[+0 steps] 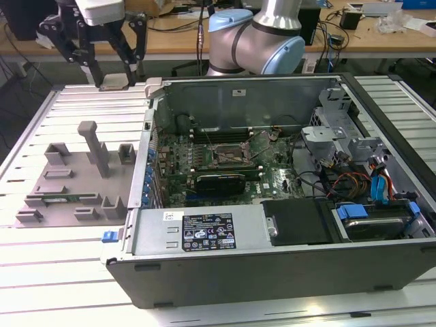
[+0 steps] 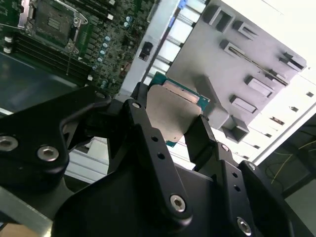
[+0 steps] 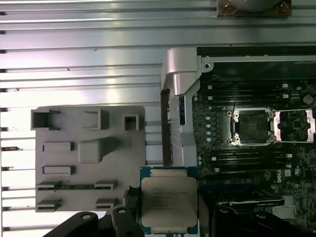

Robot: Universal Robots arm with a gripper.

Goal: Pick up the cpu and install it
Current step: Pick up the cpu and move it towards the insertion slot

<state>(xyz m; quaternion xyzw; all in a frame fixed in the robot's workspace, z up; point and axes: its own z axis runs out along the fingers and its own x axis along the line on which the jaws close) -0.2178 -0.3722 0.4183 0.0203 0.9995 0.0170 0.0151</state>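
On the table (image 1: 82, 102), the tray (image 1: 68, 185) lies at the exterior view's left of the case (image 1: 272, 276), cpu (image 3: 169, 201) in the pincer (image 1: 114, 78).

No print could be read with certainty. On the power supply box (image 1: 146, 235) sat a black label (image 1: 208, 233), crowded with small white marks and lines too fine to make out, with a white sticker (image 1: 172, 216) just beside it. Another small sticker (image 1: 238, 92) stood on the computer case's back wall (image 1: 286, 95), equally illegible. The cpu (image 3: 168, 202) carried faint engraved rows on its metal top. White lettering (image 3: 297, 170) marked the circuit board (image 3: 256, 163).
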